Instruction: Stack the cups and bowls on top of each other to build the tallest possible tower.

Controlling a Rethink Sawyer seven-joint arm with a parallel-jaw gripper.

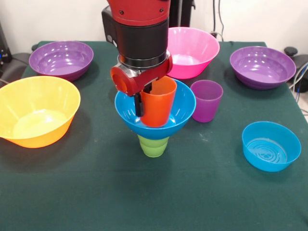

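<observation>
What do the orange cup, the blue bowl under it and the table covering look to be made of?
The orange cup looks like smooth, thin plastic, slightly translucent at the rim. The blue bowl looks like glossy plastic, with light glare on its inner wall. The table covering seems to be dark green matte cloth, perhaps felt: no shine.
</observation>
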